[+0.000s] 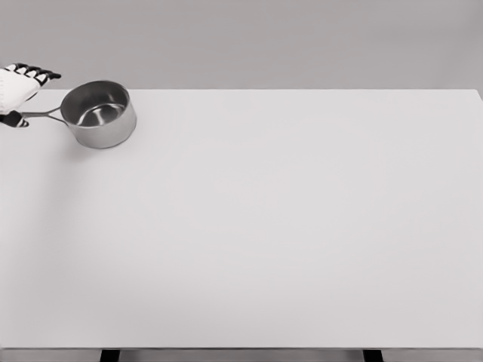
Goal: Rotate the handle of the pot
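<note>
A shiny steel pot [98,114] stands upright near the far left corner of the white table [272,226]. Its thin handle [43,115] points left, toward the picture's edge. My left hand [24,94] shows at the far left edge, white with black fingertips. Its fingers [38,73] stretch out above the handle and are not curled round it. The thumb [13,119] lies at the handle's outer end, and whether it touches is unclear. The rest of the left arm is cut off by the frame. The pot is empty.
The table's far edge [302,90] runs just behind the pot, with a grey wall beyond. Two dark table legs [109,355] show under the near edge.
</note>
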Available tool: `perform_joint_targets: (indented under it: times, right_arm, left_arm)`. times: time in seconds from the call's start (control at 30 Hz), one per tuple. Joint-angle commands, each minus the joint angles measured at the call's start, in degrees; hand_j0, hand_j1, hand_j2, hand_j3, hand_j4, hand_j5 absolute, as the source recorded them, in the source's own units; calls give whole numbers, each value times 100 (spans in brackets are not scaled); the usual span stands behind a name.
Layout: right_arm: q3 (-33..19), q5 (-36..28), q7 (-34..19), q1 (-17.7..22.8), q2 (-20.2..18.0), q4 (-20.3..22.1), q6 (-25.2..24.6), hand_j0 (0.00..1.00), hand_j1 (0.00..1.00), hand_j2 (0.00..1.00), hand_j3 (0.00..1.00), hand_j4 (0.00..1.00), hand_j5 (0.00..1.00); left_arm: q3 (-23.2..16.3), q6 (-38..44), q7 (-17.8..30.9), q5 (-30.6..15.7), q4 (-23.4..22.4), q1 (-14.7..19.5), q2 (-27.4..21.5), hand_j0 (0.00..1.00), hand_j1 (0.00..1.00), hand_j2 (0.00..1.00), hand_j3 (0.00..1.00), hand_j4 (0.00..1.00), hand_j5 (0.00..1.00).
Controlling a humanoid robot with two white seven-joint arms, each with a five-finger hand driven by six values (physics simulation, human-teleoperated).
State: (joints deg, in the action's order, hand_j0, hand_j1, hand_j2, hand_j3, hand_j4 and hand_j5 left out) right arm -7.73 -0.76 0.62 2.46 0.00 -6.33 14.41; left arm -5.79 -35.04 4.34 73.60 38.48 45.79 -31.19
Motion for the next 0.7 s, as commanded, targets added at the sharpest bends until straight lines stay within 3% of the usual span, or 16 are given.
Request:
perform_joint_targets:
  times: [0.0,0.67]
  right_arm:
    - [-1,-3,-1,0,0,0,0,100,100,100,100,100,100]
    - [-1,-3,-1,0,0,0,0,100,100,100,100,100,100]
  left_arm:
    - [-19,4,-4,-30,-17,0,16,100,100,100,100,100,100]
    - [-186,4,-4,-48,-148,88,315,100,100,100,100,100,100]
